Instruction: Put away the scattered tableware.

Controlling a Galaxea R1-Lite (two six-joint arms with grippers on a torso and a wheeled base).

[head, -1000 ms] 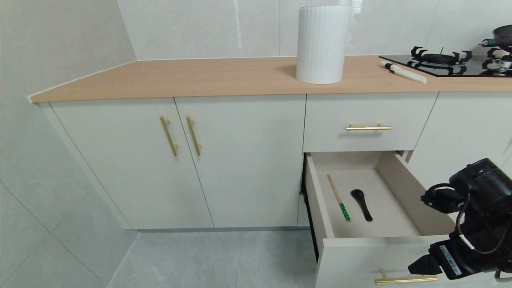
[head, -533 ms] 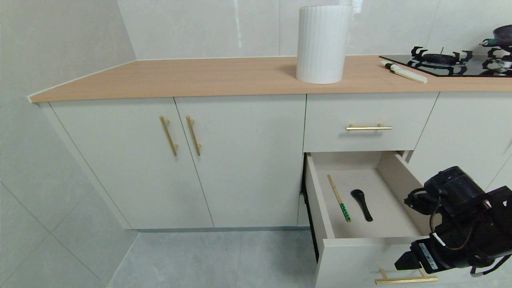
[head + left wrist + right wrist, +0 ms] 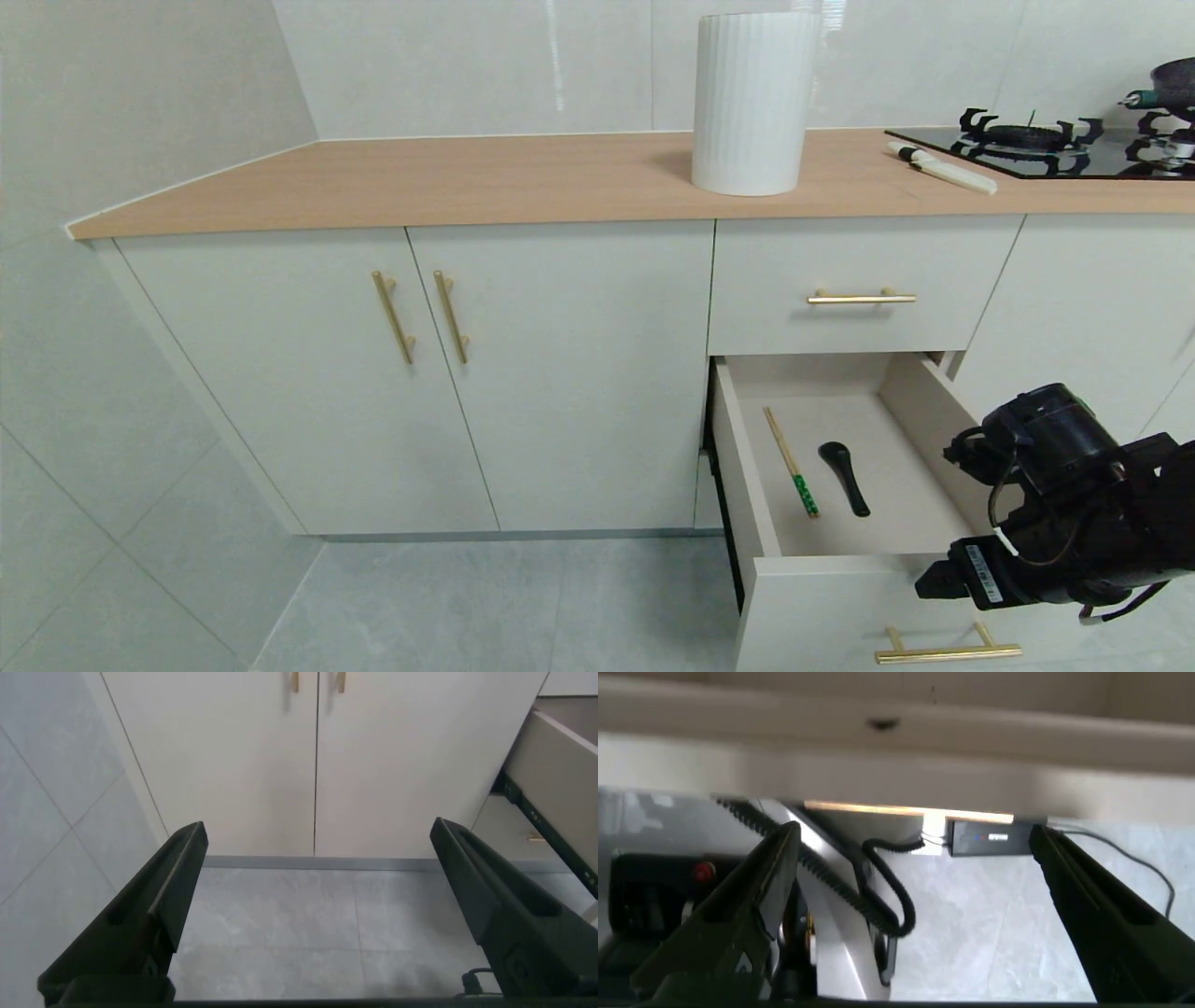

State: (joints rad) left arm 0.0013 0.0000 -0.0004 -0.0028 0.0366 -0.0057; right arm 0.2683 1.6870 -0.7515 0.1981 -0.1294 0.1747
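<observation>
Bright, even light; glare on wall tiles [image 3: 557, 65]

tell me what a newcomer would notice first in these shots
The pulled-out lower drawer, right of the cabinet doors, catches the eye first, with chopsticks and a black spoon lying side by side inside. Next come the tall white ribbed canister on the wooden counter above, and the right end effector, open, close to the drawer's front.
</observation>
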